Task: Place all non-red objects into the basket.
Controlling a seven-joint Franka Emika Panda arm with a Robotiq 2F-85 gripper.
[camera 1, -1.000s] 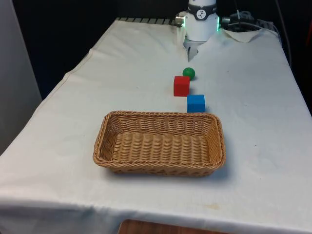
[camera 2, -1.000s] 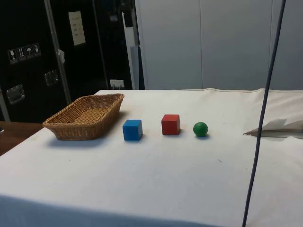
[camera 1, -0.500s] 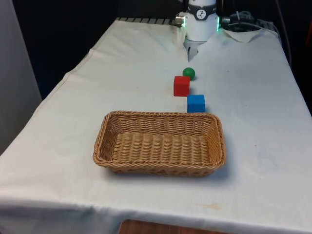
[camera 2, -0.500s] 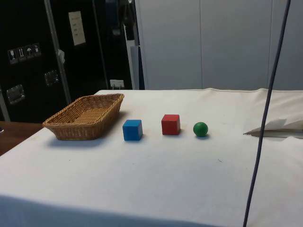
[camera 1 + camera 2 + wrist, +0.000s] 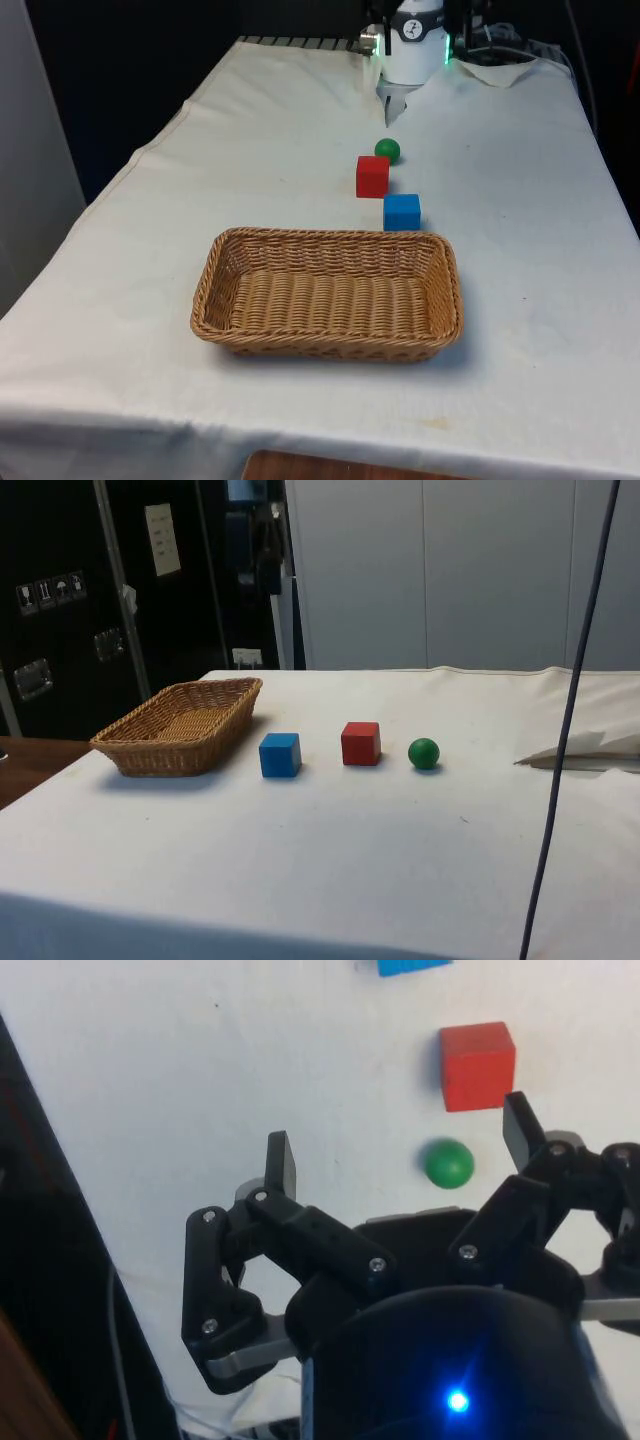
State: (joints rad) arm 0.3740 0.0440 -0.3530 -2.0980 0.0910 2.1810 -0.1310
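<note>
— Anything moved on the cloth?
— Nothing. Only the arm (image 5: 413, 40), shifted slightly down at the far end; in the side view, dark gear up top lower than before.

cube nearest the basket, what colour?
Blue. The cube beside the basket shows best in the front view.

Basket (image 5: 327, 295) sits on surface (image 5: 160, 250), nearest front cam. Behind it, in a row toward robot: cube (image 5: 401, 212) just beside basket's far rim, block (image 5: 372, 176), then ball (image 5: 387, 150). All three outside basket, apart.
</note>
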